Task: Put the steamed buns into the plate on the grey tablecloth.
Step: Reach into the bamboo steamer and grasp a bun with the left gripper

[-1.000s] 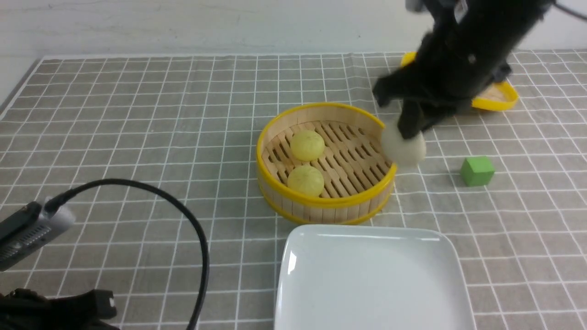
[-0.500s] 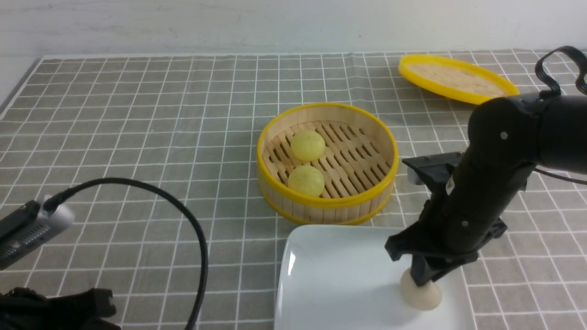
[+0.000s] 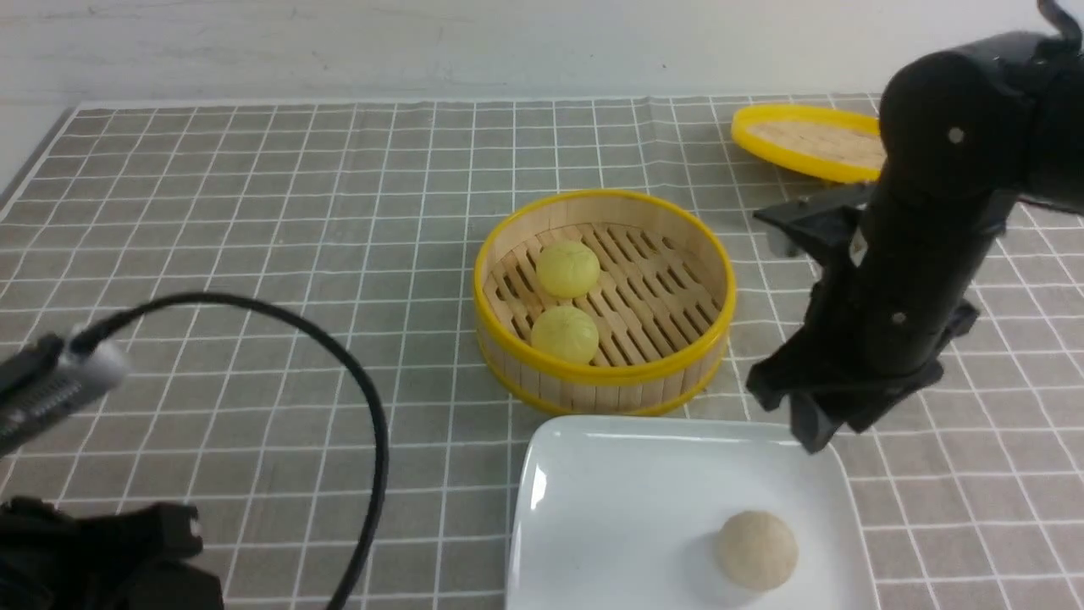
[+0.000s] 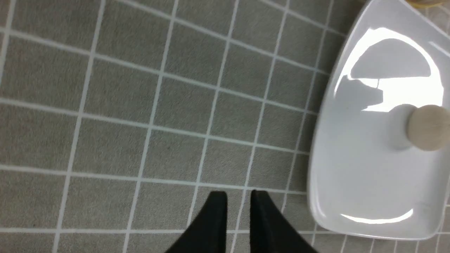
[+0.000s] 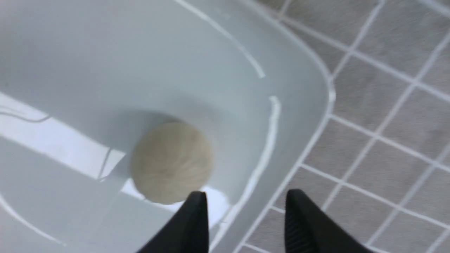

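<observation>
The off-white bun [image 3: 756, 549] lies free in the white plate [image 3: 593, 474] near its front right; it also shows in the right wrist view [image 5: 171, 162] and the left wrist view [image 4: 428, 127]. Two pale yellow buns [image 3: 568, 268] [image 3: 565, 334] sit in the bamboo steamer [image 3: 603, 379]. My right gripper [image 3: 813, 436] [image 5: 246, 198] is open and empty, raised above the plate's [image 5: 299, 70] right rim. My left gripper [image 4: 238, 196] is part open and empty, over the grey tablecloth [image 4: 140, 105] left of the plate [image 4: 351, 182].
The steamer lid [image 3: 804, 140] lies at the back right, partly behind my right arm. The green cube is hidden. A black cable [image 3: 356, 398] loops over the cloth [image 3: 254, 212] at the front left above my left arm.
My right gripper carried the off-white bun from beside the steamer down into the plate, let go of it, and has risen up and back. The left arm barely shifted.
</observation>
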Motion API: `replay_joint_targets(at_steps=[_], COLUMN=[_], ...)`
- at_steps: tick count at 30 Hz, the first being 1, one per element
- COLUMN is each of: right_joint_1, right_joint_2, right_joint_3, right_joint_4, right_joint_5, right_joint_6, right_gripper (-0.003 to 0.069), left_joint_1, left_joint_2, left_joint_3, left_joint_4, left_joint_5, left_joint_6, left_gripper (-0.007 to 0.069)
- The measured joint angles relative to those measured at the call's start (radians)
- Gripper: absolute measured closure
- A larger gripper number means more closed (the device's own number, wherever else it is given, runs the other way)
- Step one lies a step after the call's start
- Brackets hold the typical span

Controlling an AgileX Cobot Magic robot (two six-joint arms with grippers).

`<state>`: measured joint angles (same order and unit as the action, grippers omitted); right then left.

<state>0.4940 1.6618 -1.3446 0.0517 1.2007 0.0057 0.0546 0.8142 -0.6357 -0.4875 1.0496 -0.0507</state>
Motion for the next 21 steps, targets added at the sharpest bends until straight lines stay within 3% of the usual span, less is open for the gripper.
replay_joint_targets(at_steps=[2, 3, 7, 14, 16, 21], right_joint_1=[0.0, 0.0, 0.0, 0.0, 0.0, 0.0], right_joint_2=[-0.03, -0.081, -0.236, -0.549, -0.599, -0.774], right_joint_3=[0.004, 0.019, 0.088, 0.32, 0.366, 0.546], right_joint_4=[-0.029, -0.059, -0.089, -0.091, -0.091, -0.091], right_joint_5=[0.008, 0.011, 0.016, -0.031, -0.049, -0.089], right_joint_6=[0.014, 0.03, 0.053, 0.059, 0.059, 0.059], right_gripper=[0.0447, 0.052, 0.0662, 0.0674, 0.0674, 0.0674], left_joint_1=[0.0, 0.0, 0.0, -0.057, -0.112, -0.389], left_joint_2=[0.005, 0.018, 0.082, 0.237, 0.268, 0.481], left_joint_3=[-0.048, -0.116, -0.269, -0.401, -0.411, -0.499], left_joint_4=[0.001, 0.001, 0.001, 0.001, 0.001, 0.058], left_joint_5=[0.02, 0.05, 0.107, 0.099, 0.072, -0.068], left_joint_6=[0.001, 0.0, 0.0, -0.004, -0.012, -0.077], left_gripper=[0.0489, 0.0485, 0.048, 0.047, 0.0468, 0.0437])
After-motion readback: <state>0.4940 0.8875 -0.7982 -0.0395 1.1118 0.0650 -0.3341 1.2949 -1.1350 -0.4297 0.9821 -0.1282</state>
